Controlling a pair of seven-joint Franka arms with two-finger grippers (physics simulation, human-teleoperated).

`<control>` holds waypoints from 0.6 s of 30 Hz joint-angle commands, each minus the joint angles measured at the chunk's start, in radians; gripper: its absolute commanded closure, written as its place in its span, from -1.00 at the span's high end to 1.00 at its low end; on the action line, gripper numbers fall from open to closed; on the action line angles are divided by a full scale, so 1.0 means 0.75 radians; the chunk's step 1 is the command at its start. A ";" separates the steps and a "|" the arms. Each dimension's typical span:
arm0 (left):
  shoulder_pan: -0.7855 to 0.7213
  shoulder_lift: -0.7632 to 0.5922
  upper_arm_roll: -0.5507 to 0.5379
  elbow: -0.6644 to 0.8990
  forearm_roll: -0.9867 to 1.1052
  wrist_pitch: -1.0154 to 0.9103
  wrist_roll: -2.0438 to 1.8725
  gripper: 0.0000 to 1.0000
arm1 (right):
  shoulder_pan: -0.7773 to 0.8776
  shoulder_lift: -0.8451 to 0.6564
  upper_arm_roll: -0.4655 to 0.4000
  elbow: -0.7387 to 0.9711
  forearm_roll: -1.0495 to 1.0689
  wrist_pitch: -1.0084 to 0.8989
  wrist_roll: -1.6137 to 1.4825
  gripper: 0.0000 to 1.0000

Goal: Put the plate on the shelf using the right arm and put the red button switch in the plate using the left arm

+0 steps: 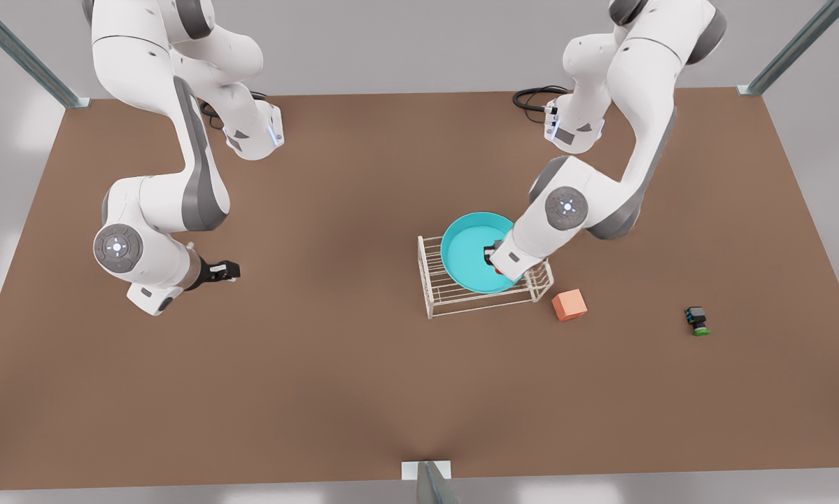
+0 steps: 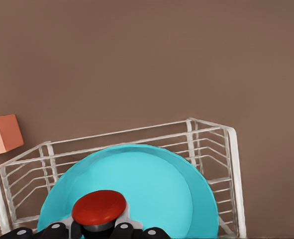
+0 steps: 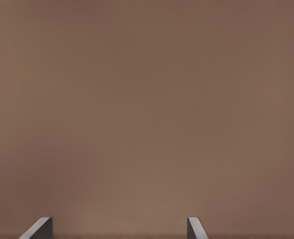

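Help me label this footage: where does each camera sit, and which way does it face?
Front view: high above the table's edge, looking down at both arms, the shelf, the plate.
Left wrist view: on the left claw, facing the red button switch over the plate.
Right wrist view: on the right claw, open, facing bare table.
Front and left wrist views share the orange cube.

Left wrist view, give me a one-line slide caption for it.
Left gripper holds the red button switch over the turquoise plate resting on the white wire shelf.
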 commanded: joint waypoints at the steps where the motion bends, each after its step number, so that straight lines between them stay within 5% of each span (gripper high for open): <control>1: -0.023 -0.006 -0.013 -0.025 -0.021 -0.101 -0.642 -0.55 | 0.000 -0.001 -0.001 0.001 0.002 0.001 -0.006 1.00; 4: -0.037 0.010 -0.013 -0.043 -0.019 -0.101 -0.638 -0.52 | 0.000 -0.001 -0.001 0.001 0.002 0.001 -0.010 1.00; 5: -0.037 0.010 -0.013 -0.043 -0.019 -0.103 -0.638 -0.28 | 0.000 -0.001 -0.001 0.001 0.002 0.001 -0.010 1.00; 6: -0.037 0.010 -0.013 -0.041 -0.015 -0.101 -0.640 1.00 | 0.000 -0.001 -0.001 0.001 0.002 0.001 -0.010 1.00; 10: -0.033 0.004 -0.011 0.001 0.051 -0.135 -0.617 1.00 | 0.000 -0.001 -0.003 0.001 0.002 0.001 -0.012 1.00; 12: 0.077 0.008 0.001 0.283 0.198 -0.559 -0.004 1.00 | 0.000 -0.001 -0.003 0.001 0.002 0.001 -0.012 1.00; 17: 0.393 0.057 0.048 0.603 0.161 -0.792 0.391 1.00 | 0.000 0.001 -0.003 0.001 0.002 0.001 -0.012 1.00; 18: 0.082 0.018 0.554 0.603 0.101 -0.863 0.779 1.00 | 0.000 0.001 -0.003 0.001 0.002 0.001 -0.012 1.00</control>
